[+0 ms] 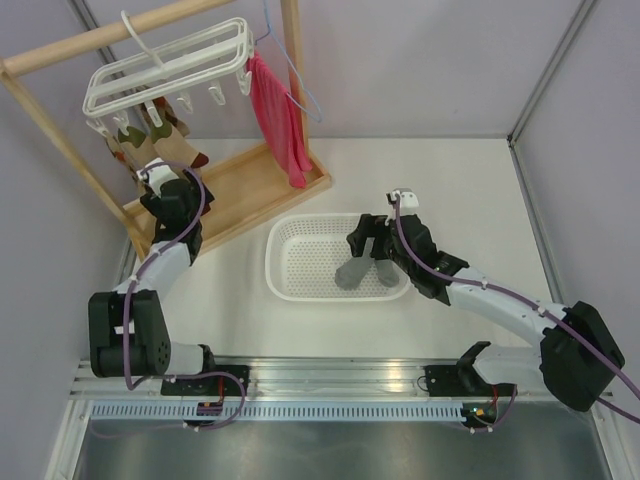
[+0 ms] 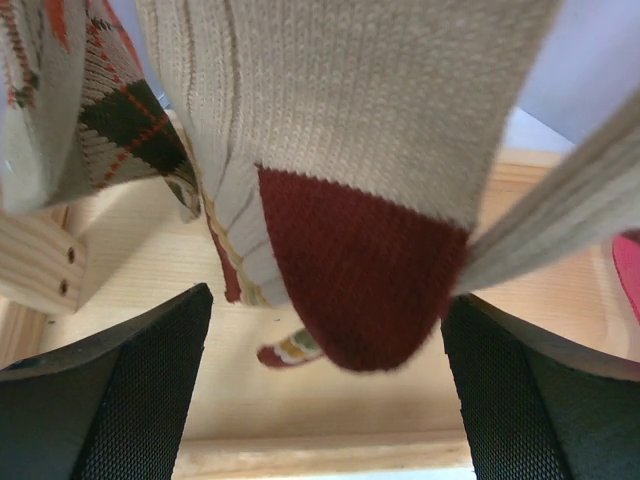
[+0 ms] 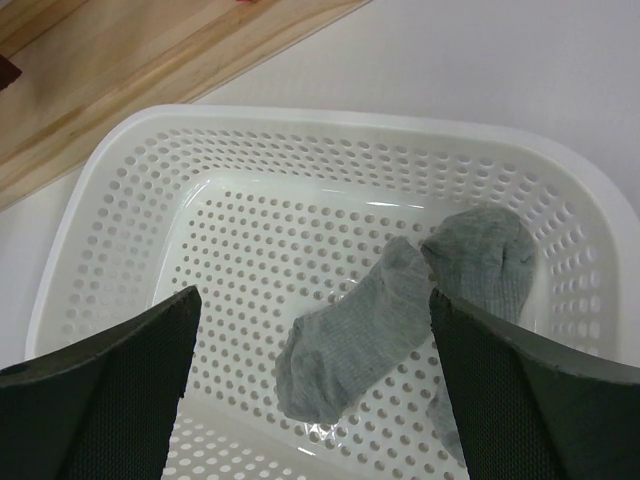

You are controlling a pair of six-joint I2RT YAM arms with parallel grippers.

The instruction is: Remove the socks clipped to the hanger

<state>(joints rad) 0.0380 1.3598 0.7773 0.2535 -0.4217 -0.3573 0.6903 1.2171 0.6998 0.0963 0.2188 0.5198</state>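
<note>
Progress: partial. Two grey socks [image 3: 350, 335] lie in the white basket [image 1: 320, 294] at frame centre, beneath the right hand [image 1: 372, 238], which stands wide and holds nothing. Several patterned socks [image 1: 150, 140] hang clipped to the hanger [image 1: 170, 70] at upper left. Left hand [image 2: 325, 330] is wide, straddling the red toe [image 2: 350, 280] of one patterned sock without gripping it. Remaining: unclip the patterned socks.

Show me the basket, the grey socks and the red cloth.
basket [image 1: 272, 260]: top view, its left rim.
grey socks [image 3: 350, 340]: right wrist view, middle of the nearer sock.
red cloth [image 1: 278, 120]: top view, middle of its hanging length.
</note>
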